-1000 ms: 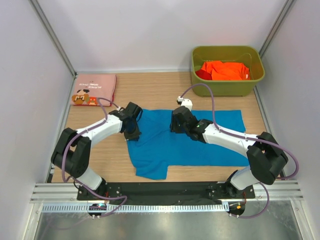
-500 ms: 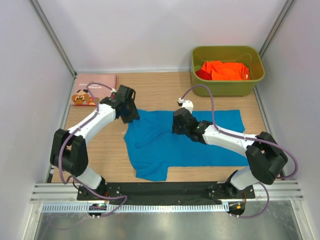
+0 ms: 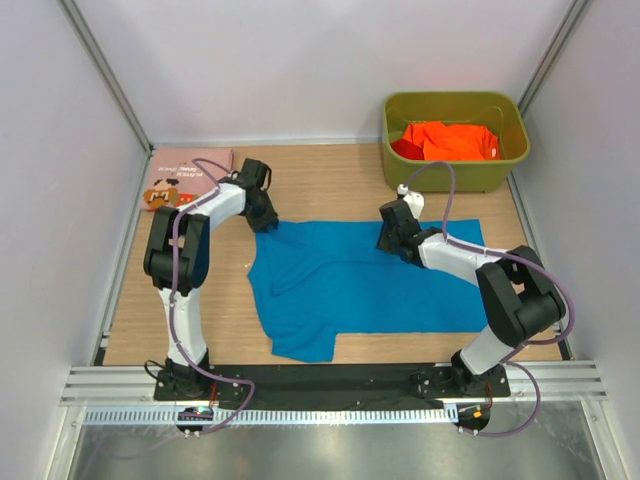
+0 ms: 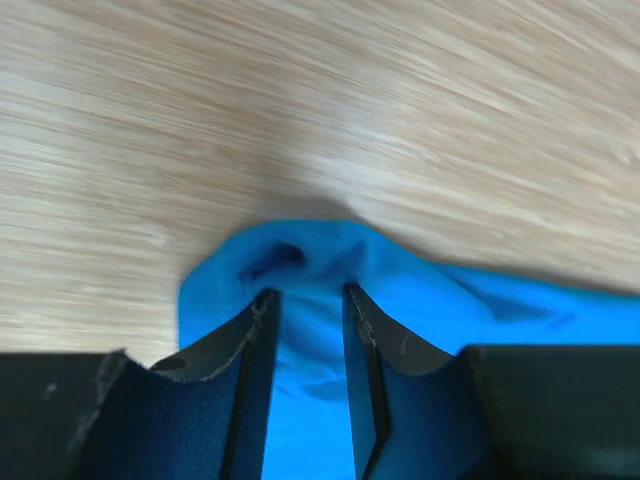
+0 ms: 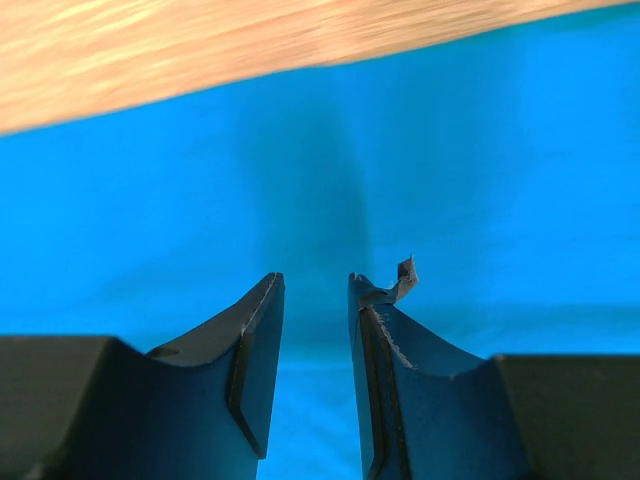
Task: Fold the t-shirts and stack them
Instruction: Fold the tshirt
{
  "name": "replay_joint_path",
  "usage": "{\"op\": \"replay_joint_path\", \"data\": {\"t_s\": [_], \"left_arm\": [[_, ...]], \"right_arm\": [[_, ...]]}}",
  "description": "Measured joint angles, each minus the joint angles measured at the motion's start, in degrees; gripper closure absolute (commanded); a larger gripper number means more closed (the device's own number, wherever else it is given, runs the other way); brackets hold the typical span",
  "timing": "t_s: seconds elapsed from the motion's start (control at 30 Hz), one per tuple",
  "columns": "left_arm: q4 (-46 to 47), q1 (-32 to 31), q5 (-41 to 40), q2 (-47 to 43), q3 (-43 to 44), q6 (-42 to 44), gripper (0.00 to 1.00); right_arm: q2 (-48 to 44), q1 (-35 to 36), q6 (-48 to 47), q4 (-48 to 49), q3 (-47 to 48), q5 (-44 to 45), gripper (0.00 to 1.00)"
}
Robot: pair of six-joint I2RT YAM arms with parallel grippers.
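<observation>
— Cloth first: where do we find the blue t-shirt [image 3: 350, 285]?

— We find it spread across the wooden table [image 3: 330, 175]. It lies mostly flat, with creases in its left half and one flap reaching toward the near edge on that side.

— And the left gripper [image 4: 305, 295]?

— We see it at the blue t-shirt's far left corner. Its fingers [image 4: 255, 330] stand a narrow gap apart, low over the cloth. The corner is bunched into a small hump just ahead of the tips. Blue cloth shows through the gap, and we cannot tell whether the pads touch it.

— What about the right gripper [image 5: 315, 282]?

— We place it over the blue t-shirt's far edge, right of the middle. Its jaws are narrowly parted too, above smooth, flat cloth, and as far as we can see they grip none of it. A small grey scrap [image 5: 405, 270] sticks up from one fingertip.

— Where are the other shirts?

— We see the pink t-shirt [image 3: 185, 178] folded flat with its cartoon print facing up, beyond the blue t-shirt's far left corner and apart from it. The orange t-shirt [image 3: 450, 140] and the red t-shirt [image 3: 405, 148] lie crumpled together inside the olive-green bin [image 3: 450, 178]. The bin stands beyond the blue t-shirt's far right corner, not touching it
</observation>
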Motion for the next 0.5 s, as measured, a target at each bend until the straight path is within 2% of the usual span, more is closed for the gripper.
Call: {"op": "replay_joint_path", "data": {"t_s": [0.17,0.37,0.5], "left_arm": [[-0.33,3.23,-0.55,1.53,0.35,-1.42,0.65],[-0.52,3.76,-1.16,1.90,0.90,-2.45,0.63],[-1.97,3.78,-1.03,5.25,5.99,-2.58,0.62]], "right_arm": [[1.92,-4.26,1.53,0.15,-0.11,1.49,0.61],[4.59,-6.32,4.48,0.39,-0.68,4.87,0.61],[6.05,-8.31,5.75,1.33,0.31,6.23,0.62]]}}
